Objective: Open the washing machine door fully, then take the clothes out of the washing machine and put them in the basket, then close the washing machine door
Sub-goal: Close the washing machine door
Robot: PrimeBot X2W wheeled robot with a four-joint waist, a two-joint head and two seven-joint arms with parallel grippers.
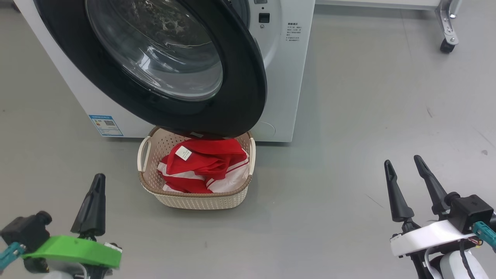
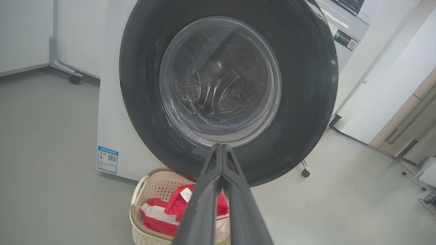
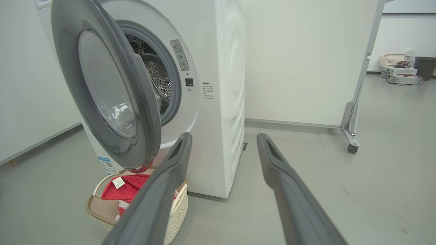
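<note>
At the lower left of my head camera, the left gripper (image 1: 99, 179) has its two dark fingers pressed together with nothing between them, hanging above the grey floor (image 1: 348, 116). Through its wrist camera I see those fingers pointing at the lower black rim of the door (image 1: 248, 97). At the lower right, the right gripper (image 1: 403, 161) has its fingers spread wide apart and empty, well away from everything.

Farther out, between the two arms, the basket (image 1: 201, 202) sits on the floor just in front of the washing machine (image 1: 286, 77). The red and white clothes (image 1: 205, 161) are piled inside it, a white label tag (image 1: 183, 153) on top. The door stands partly open, swung out over the basket's back edge; I cannot tell whether they touch. My right wrist camera shows the steel drum (image 3: 156, 75) through the gap behind the door. A blue sticker (image 1: 105, 124) sits low on the machine's front, left of the basket.
</note>
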